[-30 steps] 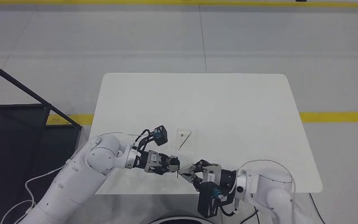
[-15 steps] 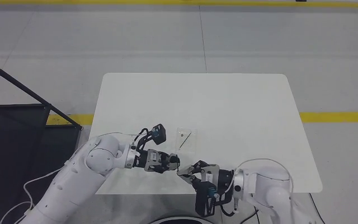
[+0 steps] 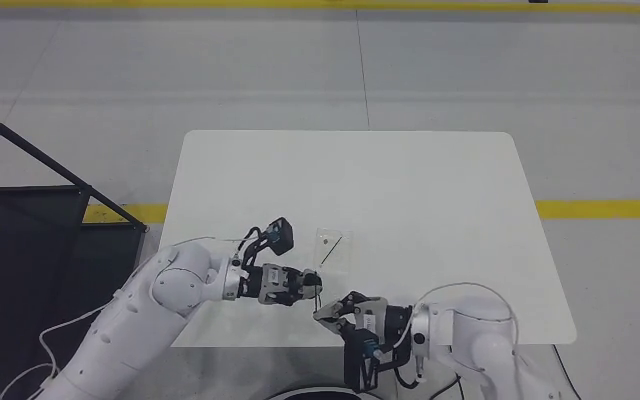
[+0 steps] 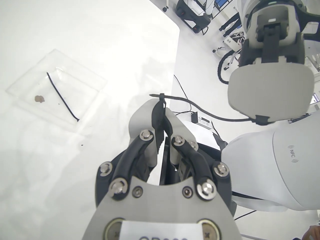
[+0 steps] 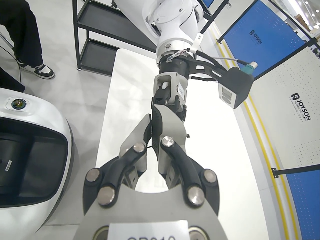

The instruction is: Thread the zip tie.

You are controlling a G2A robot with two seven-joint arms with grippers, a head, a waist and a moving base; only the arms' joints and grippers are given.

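A thin black zip tie (image 4: 200, 108) hangs in the air over the table's front edge, stretched between my two grippers. My left gripper (image 4: 160, 108) is shut on it at its small square head, and a short tip pokes out past the head. The strap curves away to my right gripper (image 5: 153, 123), which is shut on its far end. In the top view the left gripper (image 3: 311, 284) and the right gripper (image 3: 325, 312) sit almost tip to tip. The tie's head (image 5: 187, 135) shows just beside the left gripper's fingers.
A clear plastic sleeve (image 3: 333, 246) lies flat on the white table (image 3: 420, 190) just behind the grippers, with a second black zip tie (image 4: 62, 97) in it. A black rack (image 3: 40, 230) stands off the table's left side.
My right gripper has crept left and toward the front edge, a little farther from the left gripper. The left gripper has shifted slightly away from the front edge. Both stay shut on the tie.
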